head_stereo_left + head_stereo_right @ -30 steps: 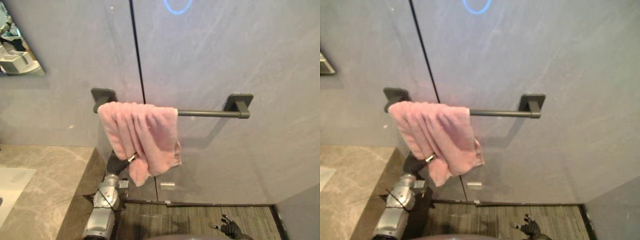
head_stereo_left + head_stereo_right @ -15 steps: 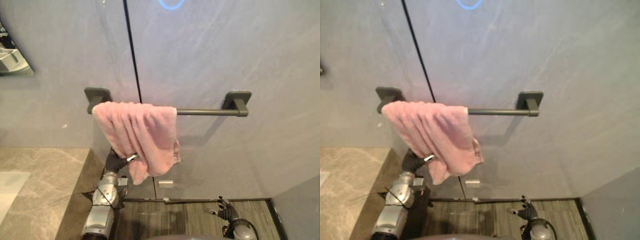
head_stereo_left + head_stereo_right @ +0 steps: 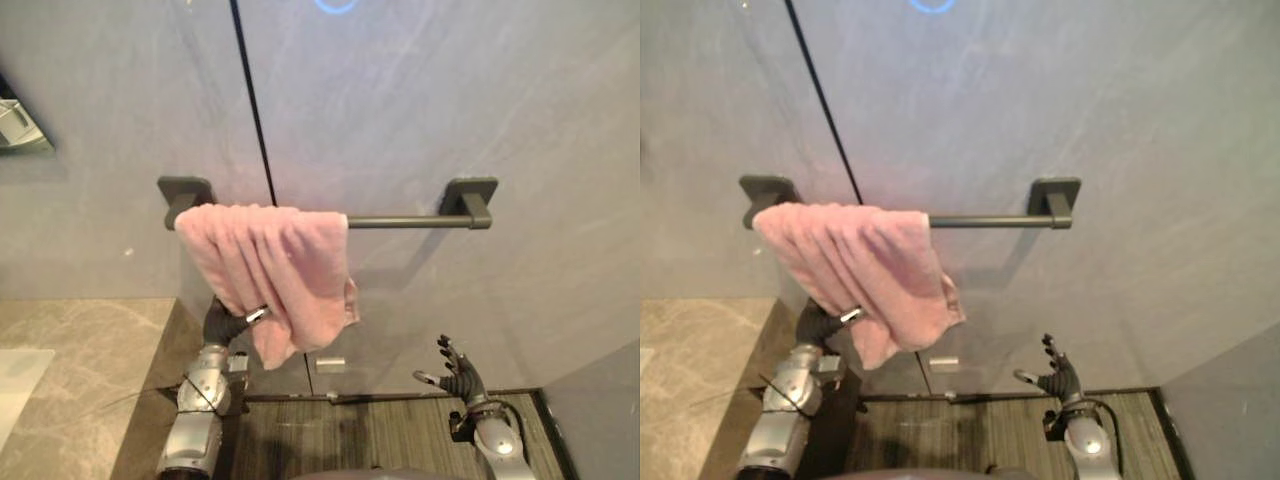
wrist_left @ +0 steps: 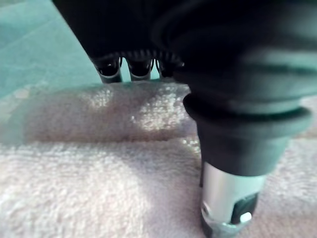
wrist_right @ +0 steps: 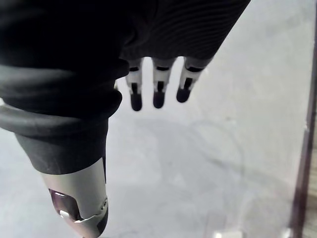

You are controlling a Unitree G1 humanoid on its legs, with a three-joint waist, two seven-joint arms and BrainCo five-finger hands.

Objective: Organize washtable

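Note:
A pink towel [image 3: 275, 270] hangs bunched over the left end of a dark towel bar [image 3: 400, 221] on the grey wall. My left hand [image 3: 228, 325] reaches up from below and is tucked behind the towel's lower edge, which hides most of it. In the left wrist view the left hand [image 4: 237, 99] lies against the towel's nap [image 4: 74, 198]. My right hand [image 3: 455, 378] is raised at the lower right, below the bar's right bracket. It is open, with straight fingers [image 5: 158, 89] pointing at the bare wall, and it touches nothing.
A marble countertop [image 3: 80, 350] lies at the lower left, with a mirror's edge [image 3: 15, 125] above it. A dark vertical seam [image 3: 255, 130] runs down the wall behind the towel. A small metal plate [image 3: 330, 364] sits low on the wall, above the dark floor [image 3: 380, 435].
My right hand has risen from the bottom edge towards the wall under the bar. The camera has shifted slightly. The left hand stays at the towel.

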